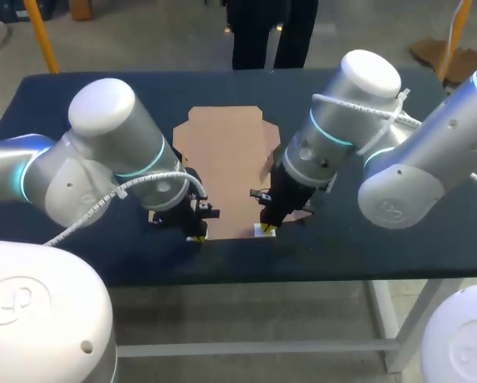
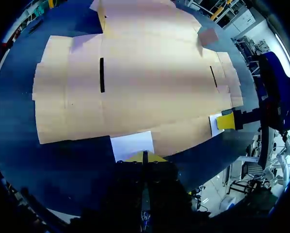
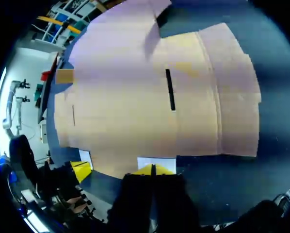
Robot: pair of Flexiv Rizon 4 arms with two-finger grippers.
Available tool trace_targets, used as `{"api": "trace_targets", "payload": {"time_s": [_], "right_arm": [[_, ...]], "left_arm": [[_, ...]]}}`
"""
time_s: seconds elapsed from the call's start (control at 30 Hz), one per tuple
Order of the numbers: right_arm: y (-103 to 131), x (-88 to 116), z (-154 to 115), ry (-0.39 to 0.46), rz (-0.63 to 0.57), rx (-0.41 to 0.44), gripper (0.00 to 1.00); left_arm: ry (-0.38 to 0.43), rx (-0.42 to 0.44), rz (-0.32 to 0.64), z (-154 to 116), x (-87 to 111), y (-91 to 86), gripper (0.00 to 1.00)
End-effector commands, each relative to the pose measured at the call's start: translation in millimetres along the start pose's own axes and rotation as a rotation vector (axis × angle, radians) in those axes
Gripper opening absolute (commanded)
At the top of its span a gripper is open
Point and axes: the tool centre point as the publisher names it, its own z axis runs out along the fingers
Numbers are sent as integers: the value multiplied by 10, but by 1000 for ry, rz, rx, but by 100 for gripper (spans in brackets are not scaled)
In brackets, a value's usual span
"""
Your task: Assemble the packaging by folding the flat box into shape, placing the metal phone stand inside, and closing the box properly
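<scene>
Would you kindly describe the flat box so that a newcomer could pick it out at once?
On the dark blue table, look at the middle. The flat box lies there, an unfolded tan cardboard sheet with two dark slits, its near edge by the left end effector and the right end effector. Nothing else there is tan.

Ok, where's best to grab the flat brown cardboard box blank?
Probably by its near edge, from the robot's side. The flat brown cardboard box blank lies flush on the dark blue table, so only its rim can be pinched, and the left gripper and right gripper sit there.
</scene>
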Motion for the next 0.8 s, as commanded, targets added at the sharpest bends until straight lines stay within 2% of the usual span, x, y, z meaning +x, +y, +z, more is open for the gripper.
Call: {"api": "trace_targets", "payload": {"time_s": [0.03,0.13,0.4,0.6,0.73,0.8], "right_arm": [[17,-40,-16,19,-3,1,0],[24,-57,-122,55,-9,9,0],[136,-221,-423,213,-65,85,0],[238,-330,-581,265,-66,110,0],[304,-386,-665,303,-70,130,11],[342,-427,-715,313,-64,135,16]], "left_arm": [[10,-12,10,2,-14,-17,0],[31,-13,20,-92,-27,-17,0],[98,10,32,-411,-129,-73,0],[141,24,64,-613,-217,-133,0],[170,19,78,-709,-256,-189,0],[172,25,82,-756,-275,-222,19]]}}
